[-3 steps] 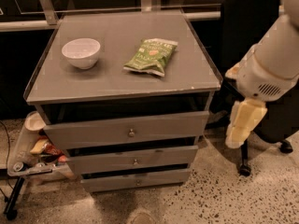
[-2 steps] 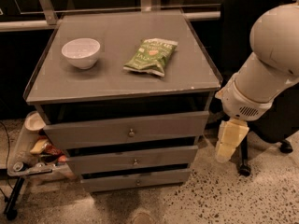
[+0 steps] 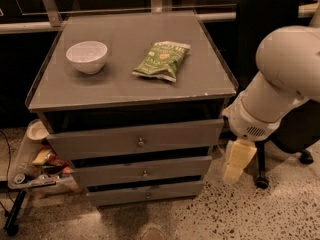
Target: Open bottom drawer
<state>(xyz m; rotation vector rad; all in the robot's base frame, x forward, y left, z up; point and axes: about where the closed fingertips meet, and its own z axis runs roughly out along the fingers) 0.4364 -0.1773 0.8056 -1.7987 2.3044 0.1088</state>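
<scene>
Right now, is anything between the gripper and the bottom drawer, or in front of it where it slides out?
Nothing visible. The gripper hangs right of the cabinet, level with the middle drawer. Only bare floor lies between it and the knob of the bottom drawer, and in front.

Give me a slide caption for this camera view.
Claw hangs right of the grey cabinet, bottom drawer not yet opened; bowl and snack bag on top.

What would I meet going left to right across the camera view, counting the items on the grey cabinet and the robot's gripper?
Round white bowl on the cabinet top → green crinkled snack bag on the same top → pale yellow gripper, hanging low beside the cabinet's right side, clear of the slim grey bottom drawer.
</scene>
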